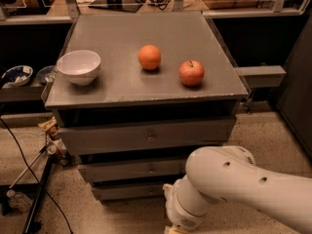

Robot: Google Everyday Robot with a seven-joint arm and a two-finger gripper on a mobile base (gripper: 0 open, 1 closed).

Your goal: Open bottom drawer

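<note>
A: Where is the bottom drawer (127, 191)?

B: It is the lowest and thinnest of three grey fronts under the tabletop (122, 33), just above the speckled floor (273, 130). It sits directly beneath the middle drawer (131, 169), and the tall top drawer (146, 136) is above that. It looks pushed in, roughly in line with the front above it. Its right end is hidden behind the arm.

A: And the arm?

B: The white arm (234, 184) comes in from the lower right and crosses in front of the cabinet's lower right corner. Its rounded wrist hangs low in front of the bottom drawer's right part.

A: Can you see the gripper?

B: Only a tan sliver of the gripper (171, 229), at the very bottom edge below the wrist, near the floor in front of the drawer. Most of it is cut off, so I cannot tell whether it is spread or closed, or whether it touches anything.

A: What's on top?

B: A white bowl (78, 66) at the left, an orange (149, 57) near the middle, and a red apple (191, 72) to its right. All three are well apart.
</note>
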